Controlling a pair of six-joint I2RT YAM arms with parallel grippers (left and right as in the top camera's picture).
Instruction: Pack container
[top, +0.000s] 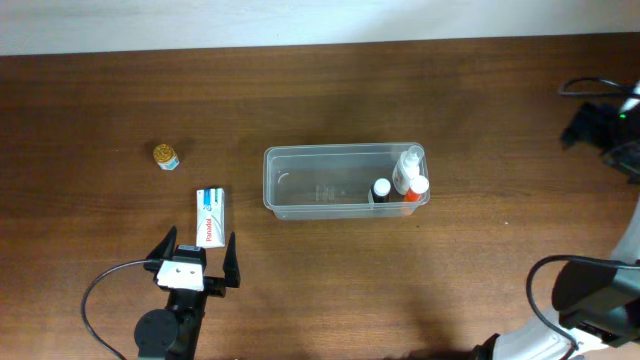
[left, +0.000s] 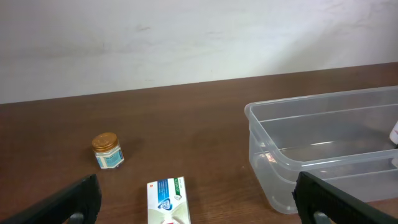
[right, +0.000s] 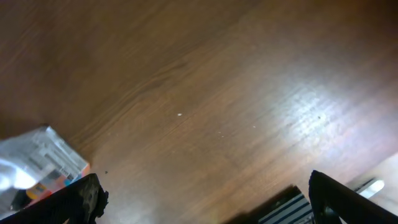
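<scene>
Container (top: 340, 149), clear plastic tub, lying lengthwise near the centre of the table (top: 480, 90), open side up so items can be dropped in from above. Contents: white bottle (top: 408, 168), white-capped black bottle (top: 381, 189) and white-capped orange bottle (top: 414, 192), bunched at the tub's 3 o'clock end, which leaves the larger share of the floor free for further items. Loose stock: one white-and-blue box (top: 209, 216), flat on the table at about 8 o'clock from the tub and apart from it; one small gold-lidded jar (top: 166, 156) at 10 o'clock from the box, well apart from the tub. Left gripper (top: 200, 248) at the box's 6 o'clock end, its fingers spread wide and empty, one to each side of the box's line; judged to be lined up to close across the box's narrow width, making the box the likely next item. Right gripper (right: 214, 205) over bare table with a corner of the tub at its 8 o'clock, fingers wide and holding nothing, still moving, out of the way. Packing judged partly done: two items outstanding.
</scene>
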